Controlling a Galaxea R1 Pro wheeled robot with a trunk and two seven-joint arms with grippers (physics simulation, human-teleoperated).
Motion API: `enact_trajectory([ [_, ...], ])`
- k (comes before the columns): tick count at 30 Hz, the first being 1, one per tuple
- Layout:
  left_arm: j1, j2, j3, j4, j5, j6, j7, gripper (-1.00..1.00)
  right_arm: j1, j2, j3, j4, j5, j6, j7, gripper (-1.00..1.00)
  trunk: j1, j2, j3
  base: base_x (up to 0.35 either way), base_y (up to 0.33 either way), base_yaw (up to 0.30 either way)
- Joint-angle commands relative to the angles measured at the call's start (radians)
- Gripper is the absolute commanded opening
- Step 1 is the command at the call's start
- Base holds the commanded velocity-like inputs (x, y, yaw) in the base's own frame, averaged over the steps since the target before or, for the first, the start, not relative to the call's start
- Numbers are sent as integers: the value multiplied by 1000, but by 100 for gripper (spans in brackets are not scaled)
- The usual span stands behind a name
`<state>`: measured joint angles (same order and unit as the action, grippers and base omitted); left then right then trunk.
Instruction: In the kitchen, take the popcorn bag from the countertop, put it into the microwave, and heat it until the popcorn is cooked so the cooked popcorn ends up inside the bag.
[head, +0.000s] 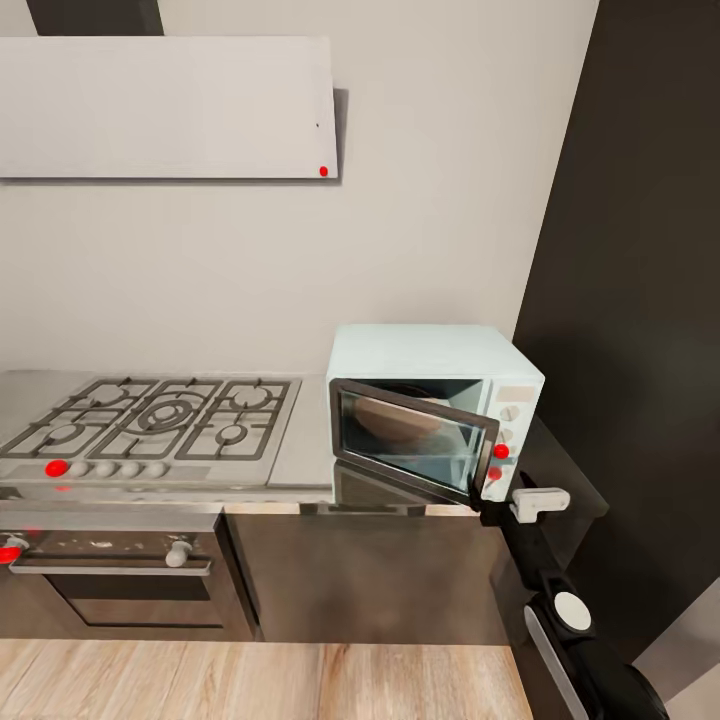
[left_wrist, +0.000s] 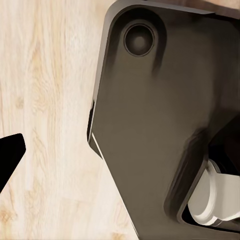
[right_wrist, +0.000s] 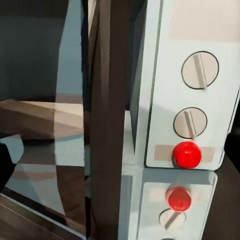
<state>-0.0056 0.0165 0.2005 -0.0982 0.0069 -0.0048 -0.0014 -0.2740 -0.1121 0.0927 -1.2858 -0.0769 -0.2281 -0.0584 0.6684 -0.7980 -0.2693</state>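
Observation:
The pale mint-blue microwave (head: 430, 400) stands on the grey countertop (head: 300, 450) to the right of the hob. Its dark glass door (head: 410, 440) hangs partly ajar, swung out at the right edge. Behind the glass is a tan rounded shape, the popcorn bag (head: 395, 420), dim in the right wrist view too (right_wrist: 40, 117). My right gripper (head: 490, 508) is at the door's lower right corner, just below the red dot (head: 501, 451); its black fingers are open. The door's edge (right_wrist: 107, 120) and the knobs (right_wrist: 200, 70) are very close to it. One black left fingertip (left_wrist: 10, 155) hangs over the floor.
A gas hob (head: 160, 420) lies left of the microwave under a flat white hood (head: 165, 105). Below it is a built-in oven (head: 120, 580). A tall dark cabinet (head: 640, 300) walls the right side. The robot's dark base (left_wrist: 150, 125) stands on the light wood floor (head: 250, 680).

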Motion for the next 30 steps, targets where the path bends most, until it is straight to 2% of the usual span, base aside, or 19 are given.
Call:
enact_trajectory([
  [1,-1,-1,4,0,1,0,0,100,-1,-1,4,0,-8,-4,-6,100,0,-1,-1,-120,0,0],
  [12,-1,0,3,0,1,-1,0,100,-1,-1,4,0,-8,-4,-5,100,0,-1,-1,-296,0,0],
  [18,-1,0,4,0,1,-2,0,100,-1,-2,3,0,-8,-2,-4,100,0,-1,-1,27,-116,0],
  [19,-1,0,4,0,1,-2,0,100,-1,-3,-4,0,-7,-2,-3,100,0,-1,-1,179,-231,0],
  [22,-1,0,4,0,1,-1,0,100,-1,-3,-59,0,-8,-2,1,100,0,-1,-1,142,-176,0],
  [27,-1,0,4,0,1,-1,0,100,-1,-7,-86,0,-9,-2,3,100,0,-1,-1,23,-30,0],
  [30,-1,0,4,0,1,-1,0,100,-1,-12,-133,0,-9,-2,6,100,0,-1,-1,2,-3,0],
])
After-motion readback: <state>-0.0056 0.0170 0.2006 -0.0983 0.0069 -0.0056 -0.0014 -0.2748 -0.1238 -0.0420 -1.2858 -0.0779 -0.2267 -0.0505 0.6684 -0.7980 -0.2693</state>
